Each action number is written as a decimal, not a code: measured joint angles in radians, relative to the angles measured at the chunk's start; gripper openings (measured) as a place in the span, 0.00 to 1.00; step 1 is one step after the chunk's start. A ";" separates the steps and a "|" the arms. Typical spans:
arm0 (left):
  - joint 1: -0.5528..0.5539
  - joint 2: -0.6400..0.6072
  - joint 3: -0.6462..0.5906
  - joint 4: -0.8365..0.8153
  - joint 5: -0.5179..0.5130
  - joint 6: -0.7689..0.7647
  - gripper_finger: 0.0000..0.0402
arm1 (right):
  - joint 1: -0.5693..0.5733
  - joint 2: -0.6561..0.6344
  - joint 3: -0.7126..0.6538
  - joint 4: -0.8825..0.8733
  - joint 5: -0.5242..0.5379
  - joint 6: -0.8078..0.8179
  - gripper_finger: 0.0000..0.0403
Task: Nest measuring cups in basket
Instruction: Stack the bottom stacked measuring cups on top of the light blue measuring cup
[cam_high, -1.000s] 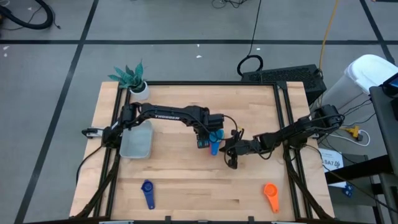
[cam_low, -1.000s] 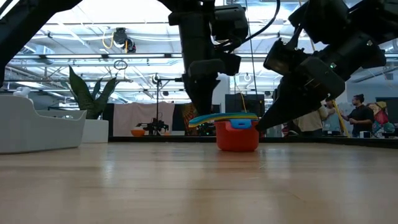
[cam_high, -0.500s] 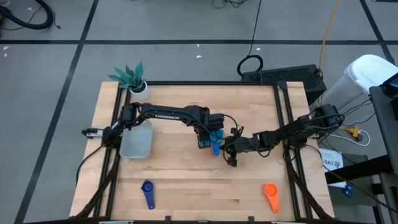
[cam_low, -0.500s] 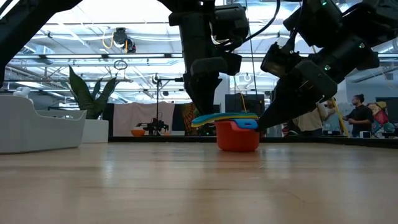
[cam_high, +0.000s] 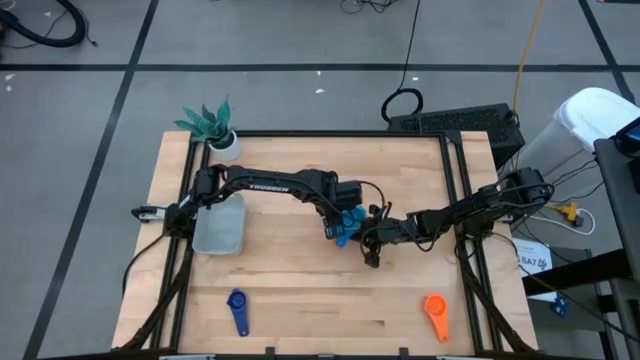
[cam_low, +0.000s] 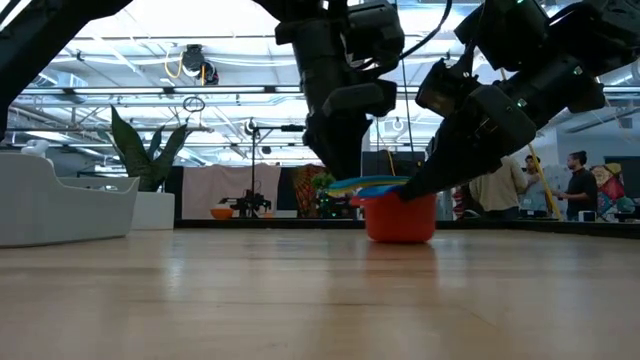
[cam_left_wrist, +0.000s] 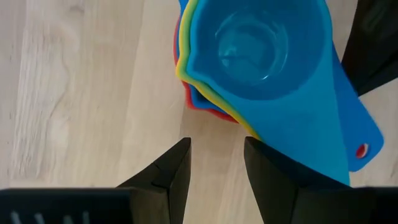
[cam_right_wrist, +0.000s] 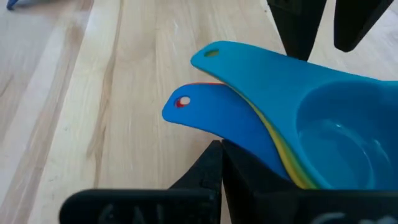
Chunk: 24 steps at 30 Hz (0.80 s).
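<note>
A stack of nested measuring cups sits near the middle of the wooden bench, well clear of every edge. From the side it shows a red bowl at the bottom, with thin yellow and blue rims layered above it. From close above, the top cup is bright blue with a round bowl and a broad flat handle; a second blue handle with a small hole pokes out beneath it.

The left gripper hangs directly over the stack, its two dark fingers partly apart and holding nothing, the cups just beyond the tips. The right gripper has its fingers pressed together, its tip low against the side of the stack.

The basket, a shallow pale grey-blue tray, lies toward the bench's left edge, well apart from the stack. A dark blue cup lies near the front left corner, and an orange cup near the front right corner.
</note>
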<state>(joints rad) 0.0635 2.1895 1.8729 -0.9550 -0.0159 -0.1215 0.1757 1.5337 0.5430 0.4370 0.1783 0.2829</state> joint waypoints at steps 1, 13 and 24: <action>0.000 0.000 0.000 0.002 0.000 -0.003 0.38 | 0.000 0.000 0.000 0.000 0.000 0.000 0.00; -0.004 0.000 0.000 0.037 0.017 -0.019 0.38 | -0.001 0.000 0.000 0.000 0.003 0.003 0.00; 0.004 -0.033 0.001 0.023 0.005 0.012 0.38 | -0.002 0.000 0.000 0.000 0.002 -0.001 0.00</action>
<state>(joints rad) 0.0673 2.1570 1.8736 -0.9315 -0.0109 -0.1095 0.1734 1.5333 0.5430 0.4370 0.1806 0.2818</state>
